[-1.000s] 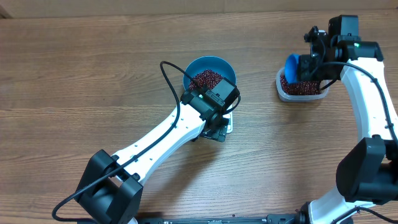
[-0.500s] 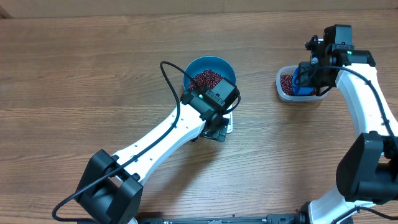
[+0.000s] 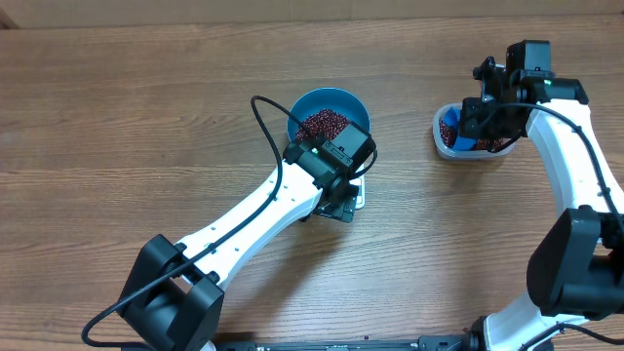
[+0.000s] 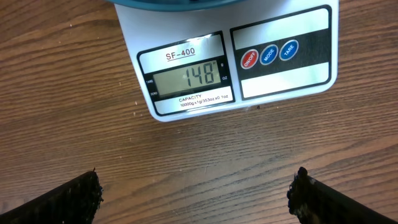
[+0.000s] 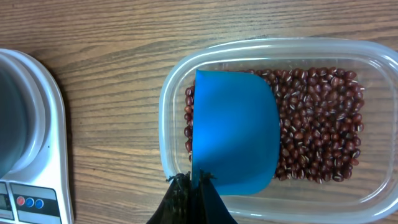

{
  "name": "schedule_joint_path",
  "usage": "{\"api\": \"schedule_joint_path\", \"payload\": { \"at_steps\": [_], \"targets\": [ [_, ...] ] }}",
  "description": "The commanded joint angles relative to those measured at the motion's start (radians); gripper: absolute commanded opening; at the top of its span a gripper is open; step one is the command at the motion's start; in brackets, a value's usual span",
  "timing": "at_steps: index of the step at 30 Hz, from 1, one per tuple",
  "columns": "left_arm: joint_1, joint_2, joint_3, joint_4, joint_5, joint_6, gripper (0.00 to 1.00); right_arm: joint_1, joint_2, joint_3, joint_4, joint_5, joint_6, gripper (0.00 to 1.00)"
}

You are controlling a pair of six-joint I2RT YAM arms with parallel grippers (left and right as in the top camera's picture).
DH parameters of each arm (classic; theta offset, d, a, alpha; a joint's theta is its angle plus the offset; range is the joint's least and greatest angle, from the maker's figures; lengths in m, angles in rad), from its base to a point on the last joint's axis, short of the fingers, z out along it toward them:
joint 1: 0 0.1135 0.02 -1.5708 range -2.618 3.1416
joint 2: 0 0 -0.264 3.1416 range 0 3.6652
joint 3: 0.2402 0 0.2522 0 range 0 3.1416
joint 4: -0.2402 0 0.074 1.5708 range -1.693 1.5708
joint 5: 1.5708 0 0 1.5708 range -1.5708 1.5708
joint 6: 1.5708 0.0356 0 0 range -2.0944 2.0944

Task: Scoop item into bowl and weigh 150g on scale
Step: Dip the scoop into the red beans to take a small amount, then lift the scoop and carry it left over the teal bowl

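Wood-grain table (image 3: 117, 117), blue bowl (image 3: 310, 99) of beans (image 3: 327, 124) on scale (image 4: 227, 68), left gripper (image 4: 196, 196) wide apart, empty, right gripper (image 5: 193, 185) clamped on scoop (image 5: 233, 130)

The scale (image 4: 227, 68) display (image 4: 186, 77) reads 148; SF-400 at twelve o'clock, CAPACITY at six. The buttons (image 4: 268, 55) at three o'clock read ON/OFF, MODE, TARE.

Open tabletop (image 3: 405, 185) lies between the bowl (image 3: 314, 98) and the tub (image 3: 449, 153), while the left arm (image 3: 255, 211) hangs over the scale (image 4: 239, 62)
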Motion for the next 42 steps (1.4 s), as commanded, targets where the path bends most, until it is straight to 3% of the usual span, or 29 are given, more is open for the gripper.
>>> {"api": "schedule_joint_path", "payload": {
  "at_steps": [1,19,29,35,42],
  "targets": [
    [0.004,-0.027,-0.005,0.0,-0.017,-0.013,1.0,-0.003,0.008,0.051,-0.014,-0.012,-0.001,0.04],
    [0.004,-0.027,-0.005,0.0,-0.017,-0.013,1.0,-0.003,0.008,0.063,-0.007,0.169,0.0,0.04],
    [0.004,-0.027,-0.005,0.0,-0.017,-0.013,0.99,-0.003,0.008,0.098,-0.037,0.174,0.001,0.04],
    [0.004,-0.027,-0.005,0.0,-0.017,-0.013,1.0,-0.005,0.008,0.185,-0.106,0.158,0.004,0.04],
    [0.004,-0.027,-0.005,0.0,-0.017,-0.013,0.99,-0.06,0.008,0.258,-0.175,-0.035,0.003,0.04]
  ]
}}
